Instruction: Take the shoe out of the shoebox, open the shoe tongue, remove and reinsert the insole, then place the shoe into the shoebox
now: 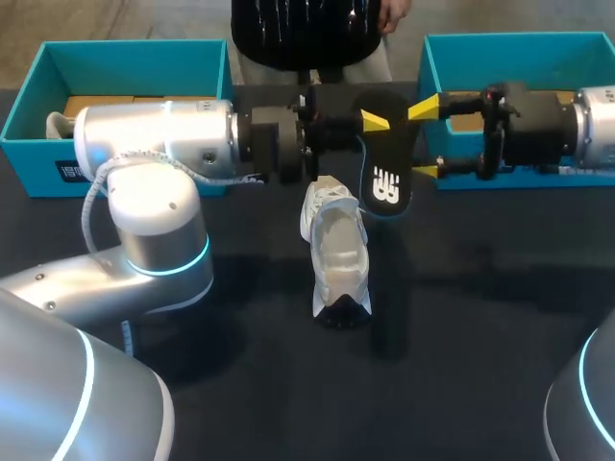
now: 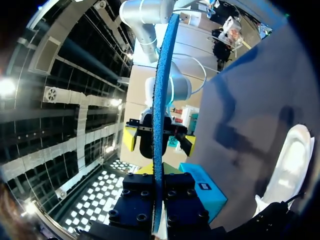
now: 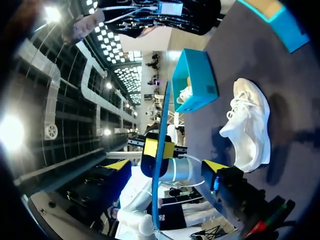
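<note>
In the head view a black insole (image 1: 386, 178) with a white logo hangs upright above the table, with my left gripper (image 1: 370, 120) shut on its upper end. My right gripper (image 1: 425, 139) stands open just right of it, one yellow tip above the other, touching nothing. The white shoe (image 1: 336, 252) lies on the dark table below, opening up. The left wrist view shows the insole (image 2: 160, 100) edge-on, pinched in the left gripper (image 2: 159, 182), with the shoe (image 2: 292, 165) beside it. In the right wrist view the insole (image 3: 161, 150) runs between the wide-apart fingers of the right gripper (image 3: 166, 167).
Two teal shoeboxes stand at the back edge, one at the left (image 1: 38, 158) with a pale shoe (image 1: 58, 123) inside, one at the right (image 1: 434, 58) behind my right gripper. My left arm's elbow (image 1: 159, 230) rises over the table's left half.
</note>
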Tool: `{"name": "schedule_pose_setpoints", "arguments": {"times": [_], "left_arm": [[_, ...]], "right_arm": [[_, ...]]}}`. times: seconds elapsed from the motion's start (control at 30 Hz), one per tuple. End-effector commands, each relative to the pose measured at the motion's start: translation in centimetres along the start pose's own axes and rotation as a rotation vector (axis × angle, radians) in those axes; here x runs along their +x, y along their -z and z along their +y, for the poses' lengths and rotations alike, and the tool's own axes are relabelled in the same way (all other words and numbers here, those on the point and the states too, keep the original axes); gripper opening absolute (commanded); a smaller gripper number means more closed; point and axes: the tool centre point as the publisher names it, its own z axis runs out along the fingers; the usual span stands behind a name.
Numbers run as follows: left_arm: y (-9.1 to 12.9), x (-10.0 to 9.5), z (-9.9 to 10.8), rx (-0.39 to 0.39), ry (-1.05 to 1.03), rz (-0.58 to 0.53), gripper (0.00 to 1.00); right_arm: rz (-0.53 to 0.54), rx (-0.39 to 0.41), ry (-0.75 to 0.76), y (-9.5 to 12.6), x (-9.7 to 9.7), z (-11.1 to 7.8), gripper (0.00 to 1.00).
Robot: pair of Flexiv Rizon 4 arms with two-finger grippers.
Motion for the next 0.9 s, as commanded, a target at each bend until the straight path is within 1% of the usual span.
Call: {"name": "schedule_pose_setpoints", "arguments": {"times": [0.03, 0.23, 0.4, 0.47, 0.5, 0.9], "left_arm": [[1.5, 0.2, -0.5, 0.008, 0.012, 0.013, 0.00], [2.7, 0.3, -0.7, 0.008, 0.027, 0.011, 0.00], [3.7, 0.7, -1.0, 0.001, 0.040, 0.024, 0.00], [3.9, 0.7, -1.0, -0.019, 0.031, 0.026, 0.00], [4.0, 0.7, -1.0, -0.034, 0.023, 0.016, 0.00], [4.0, 0.7, -1.0, -0.034, 0.023, 0.016, 0.00]], "right_arm": [[-0.015, -0.022, -0.006, 1.7, -0.2, -0.7, 1.00], [-0.035, -0.034, 0.024, 3.5, -0.4, -0.9, 1.00], [-0.060, -0.039, 0.031, 4.7, -1.1, -1.0, 1.00], [-0.081, -0.045, 0.028, 5.0, -1.4, -1.1, 1.00], [-0.073, -0.046, 0.027, 5.2, -1.5, -1.1, 1.00], [-0.073, -0.046, 0.027, 5.2, -1.5, -1.1, 1.00]]}}
